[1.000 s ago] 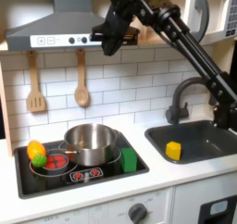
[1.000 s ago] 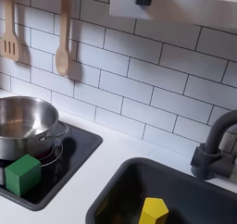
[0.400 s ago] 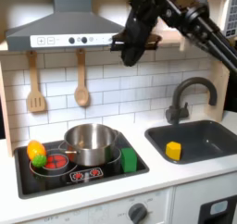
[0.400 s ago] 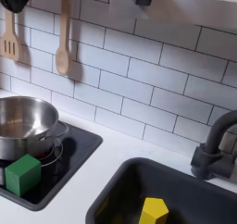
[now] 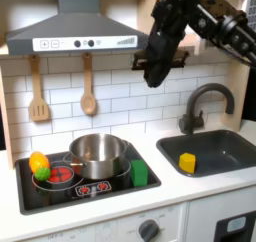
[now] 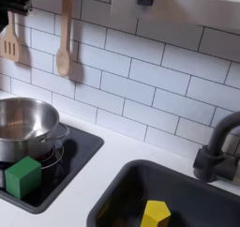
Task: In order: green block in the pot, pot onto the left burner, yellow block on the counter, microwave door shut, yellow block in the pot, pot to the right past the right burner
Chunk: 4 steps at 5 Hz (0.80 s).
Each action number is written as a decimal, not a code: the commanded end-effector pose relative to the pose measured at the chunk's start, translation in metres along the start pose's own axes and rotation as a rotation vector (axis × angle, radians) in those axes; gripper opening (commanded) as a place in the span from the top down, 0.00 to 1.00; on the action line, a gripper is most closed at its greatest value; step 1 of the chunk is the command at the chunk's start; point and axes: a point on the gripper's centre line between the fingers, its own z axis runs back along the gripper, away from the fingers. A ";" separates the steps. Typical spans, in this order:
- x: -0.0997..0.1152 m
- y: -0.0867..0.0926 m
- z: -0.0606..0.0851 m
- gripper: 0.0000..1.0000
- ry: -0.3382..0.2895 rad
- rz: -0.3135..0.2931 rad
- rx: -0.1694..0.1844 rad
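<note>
Sitting on the stove, the pot (image 5: 97, 154) looks empty — the green block (image 5: 139, 172) stands just beside it. Down in the sink (image 5: 212, 151) lies the yellow block (image 5: 187, 163). High above, the gripper (image 5: 154, 74) hangs from the bent arm; its jaws are closed.

— Any writing I should log from my feeds?

— None I can read. In the first exterior view the stove panel (image 5: 92, 189) carries small red and white marks, too blurred for me to make out as letters or numbers.
</note>
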 end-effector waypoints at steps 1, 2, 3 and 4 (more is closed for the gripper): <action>-0.036 0.001 -0.014 1.00 0.099 0.009 -0.011; -0.045 0.001 -0.028 1.00 0.136 0.004 -0.002; -0.049 0.005 -0.043 1.00 0.169 0.004 0.024; -0.049 0.003 -0.062 0.00 0.206 -0.009 0.016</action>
